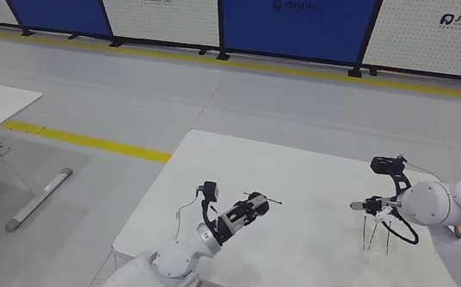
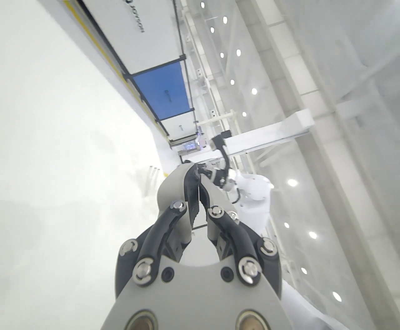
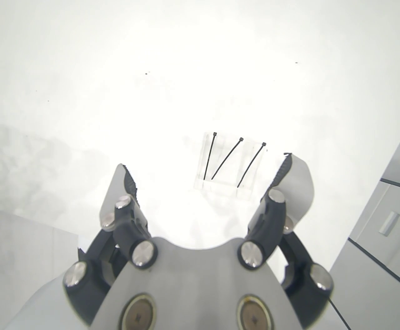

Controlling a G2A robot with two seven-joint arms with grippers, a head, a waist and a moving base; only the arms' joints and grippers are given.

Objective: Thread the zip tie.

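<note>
Between the left fingers (image 2: 175,190), pressed tight together, a black zip tie (image 1: 271,201) is being pinched above the white bench (image 1: 302,265). Just ahead of the right fingers (image 3: 297,175), which are standing spread wide, three more zip ties (image 3: 226,158) are lying on a clear block (image 3: 247,192).

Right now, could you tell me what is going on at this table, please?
The left gripper has its jaws shut on a zip tie, held over the white table. The right gripper hangs with its jaws open above three more zip ties that rest on a clear block. The held tie looks straight, so threading does not seem to have started.
</note>
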